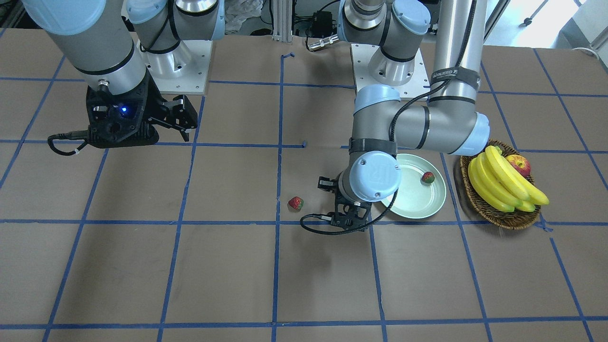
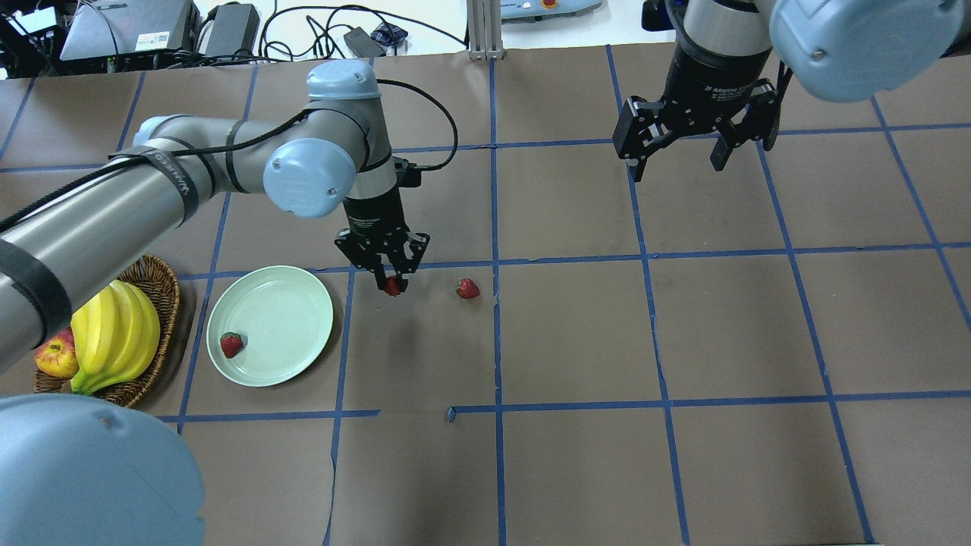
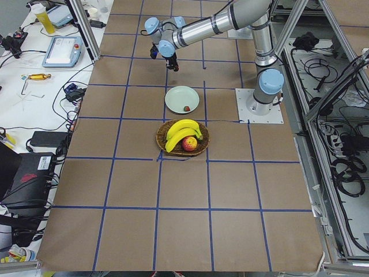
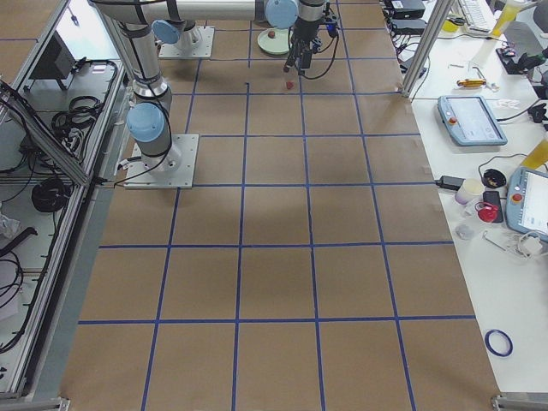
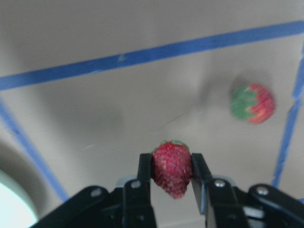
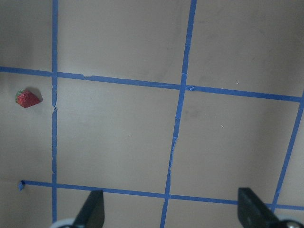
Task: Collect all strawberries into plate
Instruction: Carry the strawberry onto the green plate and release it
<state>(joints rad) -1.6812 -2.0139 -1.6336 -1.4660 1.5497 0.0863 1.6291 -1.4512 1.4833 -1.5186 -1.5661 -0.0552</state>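
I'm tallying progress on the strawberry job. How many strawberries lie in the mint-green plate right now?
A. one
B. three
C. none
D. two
A: only one strawberry lies in the plate. A second strawberry is clamped in the left gripper beside the plate, and a third strawberry sits on the table.

I'm seeing the round mint-green plate (image 2: 292,315) shining glossy, the small red strawberry (image 5: 172,166) looking rough and pitted, the brown table covering (image 2: 576,334) reading matt and papery, the brown woven basket (image 2: 164,292) showing coarse wicker.
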